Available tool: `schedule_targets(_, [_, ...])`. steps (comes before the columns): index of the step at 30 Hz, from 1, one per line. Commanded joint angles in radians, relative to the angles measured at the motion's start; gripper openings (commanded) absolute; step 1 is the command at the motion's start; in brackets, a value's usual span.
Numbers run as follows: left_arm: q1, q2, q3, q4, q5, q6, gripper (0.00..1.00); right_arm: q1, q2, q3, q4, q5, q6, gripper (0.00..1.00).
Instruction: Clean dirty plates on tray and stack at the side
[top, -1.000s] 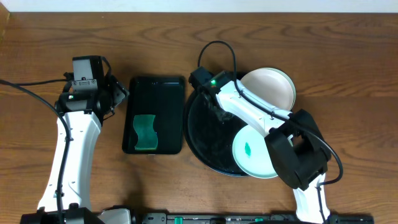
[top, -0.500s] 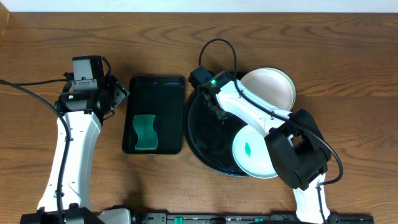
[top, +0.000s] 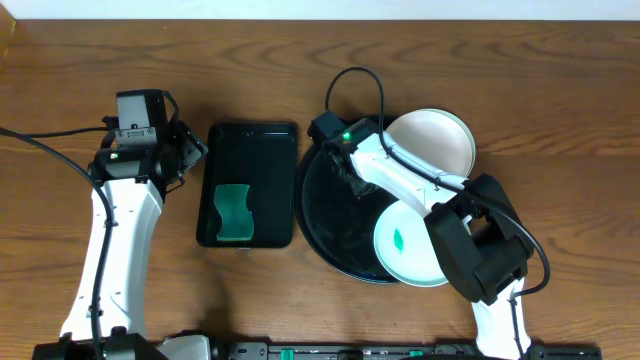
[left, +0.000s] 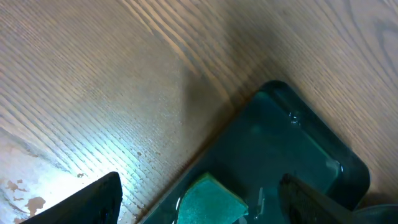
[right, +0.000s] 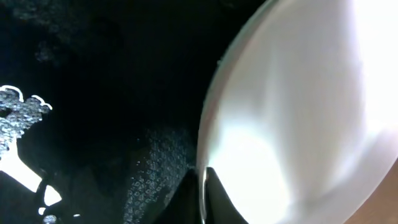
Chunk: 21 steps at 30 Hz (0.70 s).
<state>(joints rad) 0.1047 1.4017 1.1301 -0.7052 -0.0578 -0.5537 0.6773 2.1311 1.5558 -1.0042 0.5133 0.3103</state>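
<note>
The round black tray (top: 325, 215) holds a pale mint plate (top: 405, 245) with a green smear at its front right. A whitish plate (top: 432, 140) rests tilted on the tray's back right rim. My right gripper (right: 204, 199) is shut on the rim of a pale plate (right: 298, 118) over the tray floor (right: 112, 93). In the overhead view this grip (top: 350, 178) lies under the arm, and I cannot tell which plate it is. My left gripper (left: 202, 208) is open and empty, just left of the rectangular tray in the overhead view (top: 188, 150).
A rectangular black tray (top: 250, 150) with a green sponge (top: 235, 212) sits between the arms; the sponge's corner (left: 211, 202) shows between my left fingers. A black cable (top: 352, 85) loops behind the round tray. Bare wood lies at the far left and right.
My right wrist has shifted slightly to the right. The plates and the left arm have not visibly moved.
</note>
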Motion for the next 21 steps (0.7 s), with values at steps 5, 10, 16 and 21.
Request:
schedule_targets(5, [0.003,-0.004,0.006,-0.001,-0.003,-0.009,0.81,-0.008,-0.013,-0.005,-0.018,0.039,0.011,0.01])
schedule_targets(10, [0.003,-0.004,0.006,-0.001,-0.003,-0.009,0.8,-0.008,-0.078,-0.004,-0.055,0.106,0.011,0.01])
schedule_targets(16, [0.003,-0.004,0.006,-0.001,-0.002,-0.009,0.8,-0.008,-0.226,-0.004,-0.066,0.138,-0.007,0.01])
schedule_targets(21, [0.003,-0.004,0.006,0.0,-0.003,-0.009,0.81,-0.013,-0.36,-0.004,-0.078,0.142,-0.02,0.01])
